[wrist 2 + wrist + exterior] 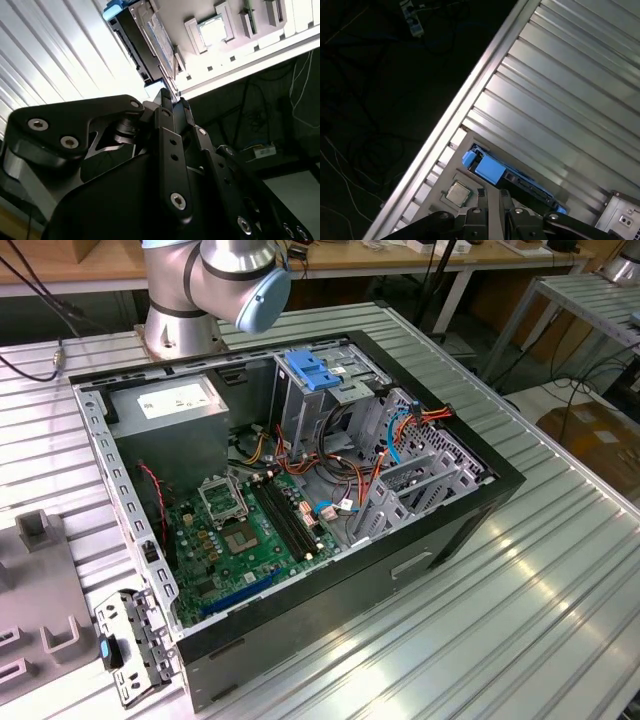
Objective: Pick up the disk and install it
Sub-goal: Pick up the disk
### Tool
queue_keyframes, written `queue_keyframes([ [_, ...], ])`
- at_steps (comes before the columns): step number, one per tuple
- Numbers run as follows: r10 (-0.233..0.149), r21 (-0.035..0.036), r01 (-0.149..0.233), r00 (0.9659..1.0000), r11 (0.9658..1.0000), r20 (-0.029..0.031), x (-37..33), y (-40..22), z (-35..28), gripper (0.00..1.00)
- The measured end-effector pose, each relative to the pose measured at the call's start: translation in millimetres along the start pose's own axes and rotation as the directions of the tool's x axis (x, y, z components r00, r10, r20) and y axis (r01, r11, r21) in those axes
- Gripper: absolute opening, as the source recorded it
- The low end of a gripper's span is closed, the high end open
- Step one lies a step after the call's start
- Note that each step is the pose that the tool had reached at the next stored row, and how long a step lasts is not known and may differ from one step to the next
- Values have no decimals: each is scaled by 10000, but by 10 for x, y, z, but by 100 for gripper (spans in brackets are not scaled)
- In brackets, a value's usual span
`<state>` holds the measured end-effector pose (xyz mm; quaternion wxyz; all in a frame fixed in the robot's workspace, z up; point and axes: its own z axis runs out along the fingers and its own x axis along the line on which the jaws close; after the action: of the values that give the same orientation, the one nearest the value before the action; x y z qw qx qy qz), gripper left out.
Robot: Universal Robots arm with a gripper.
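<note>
Disk stands on its long edge at the border of a grey tray, where the tray meets the ribbed metal surface. The second wrist view shows its black side and its white-labelled face, with the blue frame at the end far from me. In the first wrist view the disk lies edge-on between the tray and the ribbed surface.

My fingers point at its near end, tips well above it. In the first wrist view the fingers sit close together, but they are not clenched on the disk.

A processor chip rests in a tray pocket near the disk.

In the exterior view my arm rises beyond an open computer case. Inside are a light-blue bracket, a grey power-supply box and a green motherboard.
</note>
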<state>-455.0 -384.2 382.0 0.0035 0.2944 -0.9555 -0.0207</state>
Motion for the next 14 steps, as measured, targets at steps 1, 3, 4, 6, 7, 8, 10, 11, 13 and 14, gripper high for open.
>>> queue_keyframes([
  [1,-217,1,217,9998,9998,-10,0,0,1,24],
  [3,-682,3,682,9977,9977,-34,0,-1,3,24],
  [4,-1044,6,1044,9945,9945,-53,0,0,4,24],
  [6,-1459,8,1459,9893,9893,-76,0,-1,5,24],
  [7,-1791,5,1791,9838,9838,-91,0,0,6,24],
  [8,-2017,3,2017,9794,9795,-101,0,-1,7,24],
  [10,-2542,-4,2542,9671,9671,-123,0,-1,9,24],
  [11,-2768,-7,2768,9608,9609,-134,-1,1,10,24],
  [13,-2956,6,2957,9552,9553,-163,-13,18,13,24],
  [14,-3042,17,3043,9524,9526,-180,-23,33,18,24],
])
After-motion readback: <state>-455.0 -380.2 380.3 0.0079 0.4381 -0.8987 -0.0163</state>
